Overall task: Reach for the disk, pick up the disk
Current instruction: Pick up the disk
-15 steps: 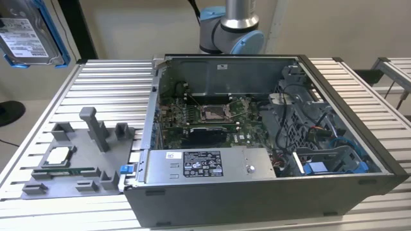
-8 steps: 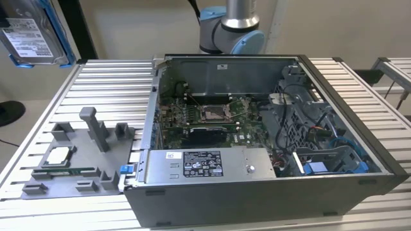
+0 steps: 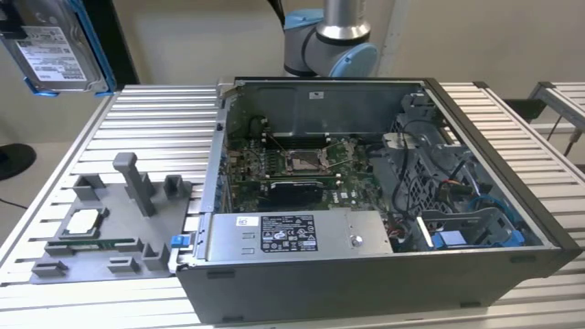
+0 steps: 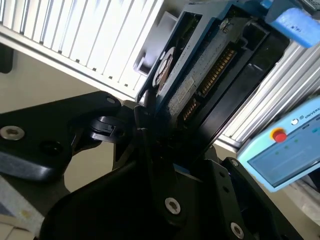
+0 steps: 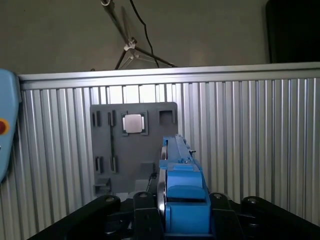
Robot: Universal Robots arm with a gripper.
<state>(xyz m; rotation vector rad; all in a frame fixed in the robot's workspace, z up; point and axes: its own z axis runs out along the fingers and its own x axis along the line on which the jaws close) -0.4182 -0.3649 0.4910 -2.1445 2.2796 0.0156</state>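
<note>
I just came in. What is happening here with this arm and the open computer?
The robot arm's claw is shut on the disk, a silver hard drive in a blue bracket. It holds the disk in the air at the exterior view's left, clear of the slatted table. The open computer case lies on the table. Beside it is a grey parts tray with a small square chip.

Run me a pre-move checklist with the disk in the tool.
1. Disk clamped in the tool: ok, in both wrist views.
2. Disk clear of the slatted table: ok, in the exterior view.
3. Blue bracket on the disk: ok.
4. Disk square in the tool: cannot tell.
5. Chip seated in the grey fixture plate below: ok.
</note>
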